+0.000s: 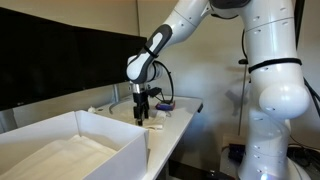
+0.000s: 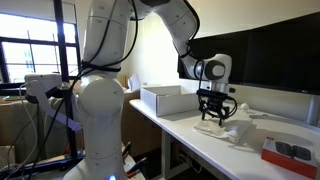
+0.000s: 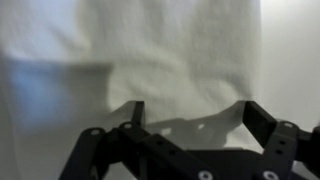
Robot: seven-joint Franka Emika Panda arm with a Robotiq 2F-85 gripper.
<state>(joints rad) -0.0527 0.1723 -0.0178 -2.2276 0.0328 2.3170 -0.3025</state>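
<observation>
My gripper [image 3: 195,112] is open, its two black fingers spread wide just above a white cloth [image 3: 170,50] that lies flat on the table. Nothing is between the fingers, whose shadow falls on the cloth. In both exterior views the gripper [image 1: 143,115] [image 2: 212,117] points straight down close over the tabletop. The white cloth [image 2: 226,131] lies crumpled beneath it and a little to one side. I cannot tell whether the fingertips touch the fabric.
A large white open box [image 1: 120,150] [image 2: 150,97] stands on the white table [image 2: 200,145] beside the gripper. A red box with a dark item [image 2: 290,152] sits near the table's end. A dark screen [image 2: 275,60] lines the wall.
</observation>
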